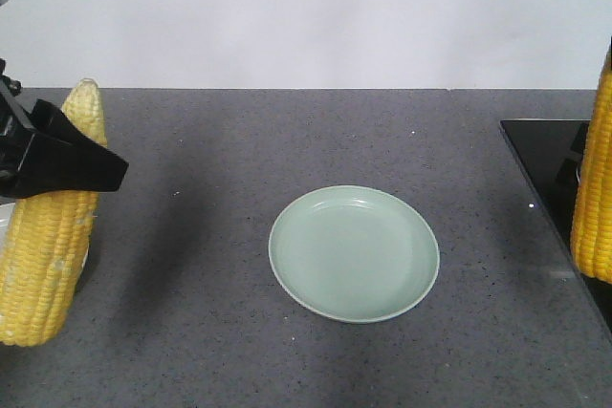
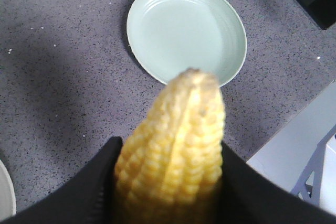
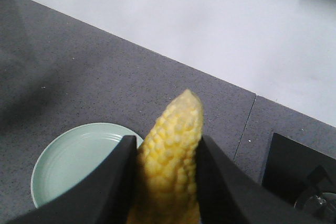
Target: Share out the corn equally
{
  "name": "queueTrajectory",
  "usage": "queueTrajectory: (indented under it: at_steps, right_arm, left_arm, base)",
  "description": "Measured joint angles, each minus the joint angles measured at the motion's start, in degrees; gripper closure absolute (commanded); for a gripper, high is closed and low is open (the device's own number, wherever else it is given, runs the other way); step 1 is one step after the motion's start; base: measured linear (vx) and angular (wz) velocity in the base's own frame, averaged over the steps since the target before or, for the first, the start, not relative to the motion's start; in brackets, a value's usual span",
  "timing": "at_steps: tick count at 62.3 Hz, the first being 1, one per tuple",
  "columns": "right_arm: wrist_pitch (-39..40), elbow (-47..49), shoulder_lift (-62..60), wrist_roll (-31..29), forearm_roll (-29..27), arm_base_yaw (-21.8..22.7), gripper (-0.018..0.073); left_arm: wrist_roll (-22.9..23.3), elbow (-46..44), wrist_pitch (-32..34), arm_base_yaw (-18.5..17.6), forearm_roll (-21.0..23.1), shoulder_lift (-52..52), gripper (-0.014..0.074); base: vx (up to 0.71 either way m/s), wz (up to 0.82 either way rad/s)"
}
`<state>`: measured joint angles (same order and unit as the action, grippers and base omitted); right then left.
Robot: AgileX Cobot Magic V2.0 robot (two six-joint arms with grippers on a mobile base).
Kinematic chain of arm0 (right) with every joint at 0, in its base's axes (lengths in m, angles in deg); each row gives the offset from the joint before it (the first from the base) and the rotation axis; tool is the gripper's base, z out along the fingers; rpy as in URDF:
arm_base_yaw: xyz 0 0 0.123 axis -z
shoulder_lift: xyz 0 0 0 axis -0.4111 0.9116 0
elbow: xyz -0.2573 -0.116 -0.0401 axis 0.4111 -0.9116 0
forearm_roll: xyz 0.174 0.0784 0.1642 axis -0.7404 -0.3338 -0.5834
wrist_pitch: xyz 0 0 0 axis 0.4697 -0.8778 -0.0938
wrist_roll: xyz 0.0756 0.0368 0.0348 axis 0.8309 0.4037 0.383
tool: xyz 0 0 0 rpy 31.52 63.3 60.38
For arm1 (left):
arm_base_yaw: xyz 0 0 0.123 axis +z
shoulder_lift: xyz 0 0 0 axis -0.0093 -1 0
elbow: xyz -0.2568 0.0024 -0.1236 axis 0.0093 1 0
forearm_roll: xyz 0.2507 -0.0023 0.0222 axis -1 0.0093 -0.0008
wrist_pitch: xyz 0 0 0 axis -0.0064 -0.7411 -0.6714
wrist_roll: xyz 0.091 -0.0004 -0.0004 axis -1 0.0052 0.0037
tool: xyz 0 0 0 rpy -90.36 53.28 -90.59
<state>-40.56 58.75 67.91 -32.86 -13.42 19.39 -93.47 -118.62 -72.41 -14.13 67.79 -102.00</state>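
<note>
At the left edge of the counter [image 1: 239,140] you have the left hand [image 1: 72,160] clamped on a corn cob [image 1: 48,246]. Its black fingers [image 2: 84,192] press the cob from both sides. From the front the cob stands nearly upright, pale tip at the top and slightly tilted right, its thick end low near the counter's front-left corner. You cannot tell from these views whether that end touches the counter. A sliver of a white plate [image 2: 4,192] shows just behind it at the very left edge.

Near the middle of the counter, a little toward the front, you see a pale green plate [image 1: 354,253] lying flat with nothing on it. In the left wrist view the tip of the held cob points toward this plate's near rim.

Toward the right edge, your right hand [image 3: 165,177] grips a second corn cob [image 1: 595,188], black fingers [image 3: 110,182] closed against both of its sides. In the front view only a strip of this cob shows, upright, over a glossy black panel [image 1: 545,155] set into the counter's right side. In the right wrist view its tip points toward the counter's back edge, with the green plate down to its left.

You will find no brand, label or readable writing on anything.
</note>
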Motion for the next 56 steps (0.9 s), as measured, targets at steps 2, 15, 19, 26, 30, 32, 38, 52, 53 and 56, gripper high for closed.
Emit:
queueTrajectory:
  at_steps: [2,15,19,26,30,32,38,52,53,56]
  right_arm:
    - [0.0,0.0,0.0,0.0,0.0,0.0,0.0564]
    - [0.0,0.0,0.0,0.0,0.0,0.0,0.0564]
    - [0.0,0.0,0.0,0.0,0.0,0.0,0.0564]
    - [0.0,0.0,0.0,0.0,0.0,0.0,0.0564]
    - [0.0,0.0,0.0,0.0,0.0,0.0,0.0564]
    - [0.0,0.0,0.0,0.0,0.0,0.0,0.0564]
    - [0.0,0.0,0.0,0.0,0.0,0.0,0.0564]
    - [0.0,0.0,0.0,0.0,0.0,0.0,0.0564]
    - [0.0,0.0,0.0,0.0,0.0,0.0,0.0564]
    - [0.0,0.0,0.0,0.0,0.0,0.0,0.0564]
  left_arm:
    - [0.0,0.0,0.0,0.0,0.0,0.0,0.0603]
    - [0.0,0.0,0.0,0.0,0.0,0.0,0.0603]
    - [0.0,0.0,0.0,0.0,0.0,0.0,0.0603]
    - [0.0,0.0,0.0,0.0,0.0,0.0,0.0603]
    - [0.0,0.0,0.0,0.0,0.0,0.0,0.0603]
    - [0.0,0.0,0.0,0.0,0.0,0.0,0.0603]
    - [0.0,0.0,0.0,0.0,0.0,0.0,0.0603]
    - [0.0,0.0,0.0,0.0,0.0,0.0,0.0603]
    - [0.0,0.0,0.0,0.0,0.0,0.0,0.0603]
    - [0.0,0.0,0.0,0.0,0.0,0.0,0.0603]
  base:
    - [0.0,0.0]
    - [0.0,0.0]
    - [0.0,0.0]
    - [0.0,0.0]
    - [0.0,0.0]
    - [0.0,0.0]
    - [0.0,0.0]
    - [0.0,0.0]
    - [0.0,0.0]
    - [0.0,0.0]
